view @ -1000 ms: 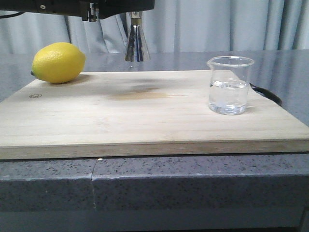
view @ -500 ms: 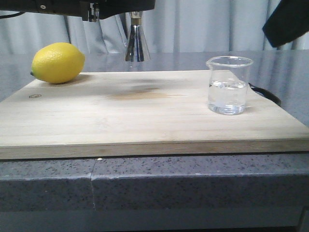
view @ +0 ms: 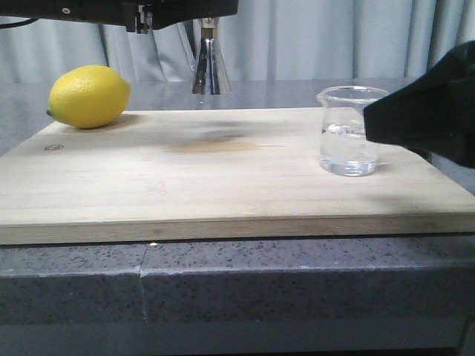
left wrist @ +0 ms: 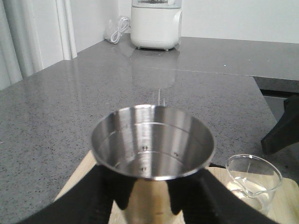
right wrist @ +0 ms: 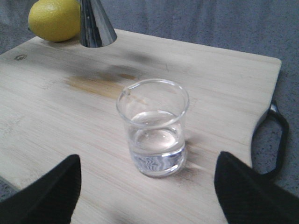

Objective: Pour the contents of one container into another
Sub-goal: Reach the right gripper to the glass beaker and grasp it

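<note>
The clear glass beaker [view: 350,132], partly filled with clear liquid, stands on the right part of the wooden board [view: 223,170]. My right gripper [view: 382,119] is just to its right at the same height, blurred. In the right wrist view the beaker [right wrist: 154,127] stands ahead of my open right gripper [right wrist: 147,189], whose fingers [right wrist: 46,191] do not touch it. The steel jigger [view: 210,68] hangs upright above the board's far edge, my left gripper [view: 185,13] shut on it. From the left wrist, the jigger [left wrist: 153,142] shows an open mouth, the left gripper [left wrist: 149,203] clamping below the rim.
A yellow lemon [view: 89,96] lies on the board's far left corner. The board's black handle [right wrist: 271,135] sticks out on the right. A white appliance [left wrist: 156,23] stands far back on the grey counter [left wrist: 70,102].
My right gripper came into the front view from the upper right and dropped to beaker height beside it. The left gripper, jigger, beaker and lemon stayed put.
</note>
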`<state>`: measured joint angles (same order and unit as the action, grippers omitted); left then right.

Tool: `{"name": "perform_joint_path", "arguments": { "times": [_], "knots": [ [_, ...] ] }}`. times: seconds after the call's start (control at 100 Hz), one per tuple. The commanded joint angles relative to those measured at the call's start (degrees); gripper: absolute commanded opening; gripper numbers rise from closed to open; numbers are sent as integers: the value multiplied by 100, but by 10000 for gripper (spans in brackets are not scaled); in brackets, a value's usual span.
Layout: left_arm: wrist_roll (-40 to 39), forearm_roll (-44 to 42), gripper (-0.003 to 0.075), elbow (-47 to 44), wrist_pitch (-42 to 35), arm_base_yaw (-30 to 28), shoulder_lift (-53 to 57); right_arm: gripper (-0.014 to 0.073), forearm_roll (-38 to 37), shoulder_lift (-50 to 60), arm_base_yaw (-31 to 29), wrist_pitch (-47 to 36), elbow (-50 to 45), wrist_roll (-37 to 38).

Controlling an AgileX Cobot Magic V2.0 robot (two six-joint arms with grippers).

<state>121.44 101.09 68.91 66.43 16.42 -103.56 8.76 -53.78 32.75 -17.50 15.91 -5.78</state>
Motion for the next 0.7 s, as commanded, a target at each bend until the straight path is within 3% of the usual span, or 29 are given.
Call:
{"name": "perform_joint_path", "arguments": {
  "times": [0.0, 0.37, 0.69],
  "knots": [
    [-48, 565, 242, 190, 464, 42, 324, 533, 15, -294, 30, -1273, 41, -64],
    [-48, 565, 242, 190, 455, 42, 324, 533, -50, -1958, 30, -3594, 52, -64],
    [-48, 565, 242, 190, 455, 42, 324, 533, -331, -2906, 30, -4626, 58, -64]
  ]
}}
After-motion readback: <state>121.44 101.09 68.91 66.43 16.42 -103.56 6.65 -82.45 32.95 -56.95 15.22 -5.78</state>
